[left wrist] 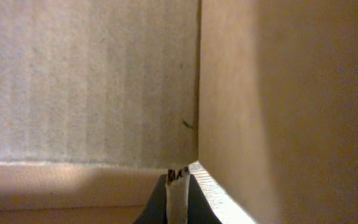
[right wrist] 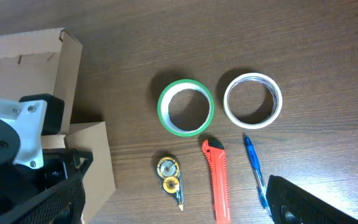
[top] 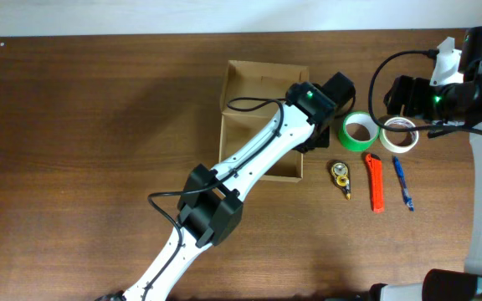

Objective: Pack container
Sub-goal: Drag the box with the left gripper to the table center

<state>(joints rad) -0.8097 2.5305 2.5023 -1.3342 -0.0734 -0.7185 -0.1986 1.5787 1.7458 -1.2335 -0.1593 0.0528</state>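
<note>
The brown cardboard container (top: 258,84) lies open at the table's middle back, and also shows in the right wrist view (right wrist: 17,68). My left gripper (top: 315,134) is at the container's right side. In the left wrist view its jaws (left wrist: 178,180) are shut on a thin cardboard edge of the container, and cardboard walls (left wrist: 86,81) fill the view. My right gripper (top: 404,94) hovers open and empty (right wrist: 179,208) above the loose items right of the container.
Right of the container lie a green tape roll (top: 359,131) (right wrist: 186,106), a white tape roll (top: 399,134) (right wrist: 252,100), a yellow correction-tape dispenser (top: 340,175) (right wrist: 169,177), a red utility knife (top: 375,181) (right wrist: 217,180) and a blue pen (top: 402,183) (right wrist: 254,171).
</note>
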